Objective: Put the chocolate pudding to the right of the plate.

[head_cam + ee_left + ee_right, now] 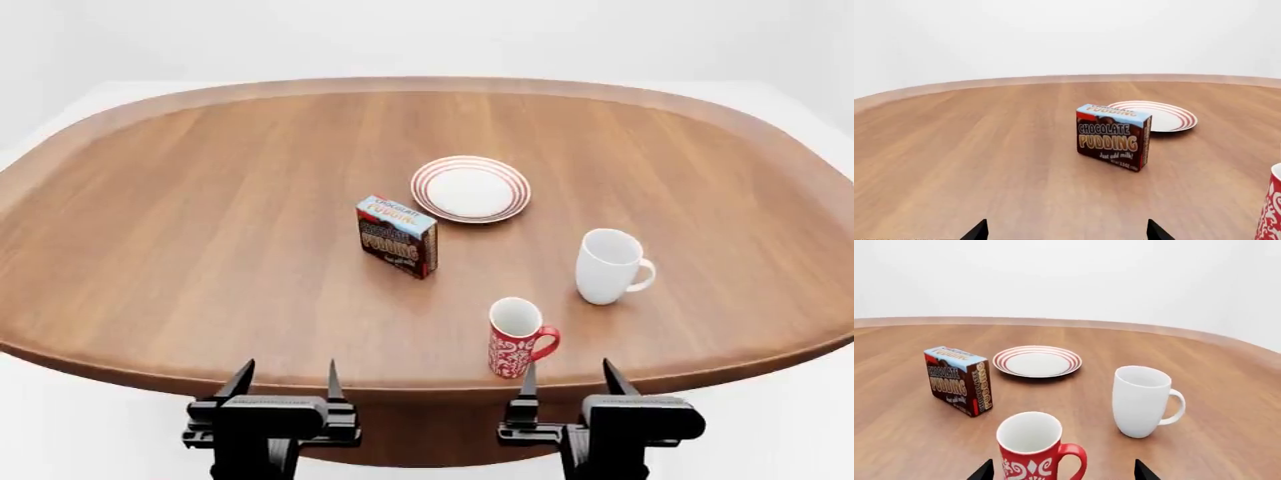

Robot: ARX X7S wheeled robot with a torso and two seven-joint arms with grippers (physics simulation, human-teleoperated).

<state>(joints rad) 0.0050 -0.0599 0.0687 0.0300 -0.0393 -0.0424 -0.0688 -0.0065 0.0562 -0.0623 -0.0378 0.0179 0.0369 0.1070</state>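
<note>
The chocolate pudding carton point(398, 236) stands upright near the table's middle, its light-blue top up; it also shows in the left wrist view point(1113, 136) and the right wrist view point(959, 380). The plate point(470, 188), white with red rings, lies just behind and to the right of it, close but apart; it also shows in the wrist views point(1163, 115) point(1037, 361). My left gripper point(283, 384) is open and empty at the table's near edge, well short of the carton. My right gripper point(569, 381) is open and empty, just in front of the red mug.
A red patterned mug point(517, 337) stands near the front edge, right before my right gripper; it also shows in the right wrist view point(1034, 446). A white mug point(610, 265) stands right of the carton. The round wooden table point(200, 220) has a raised rim.
</note>
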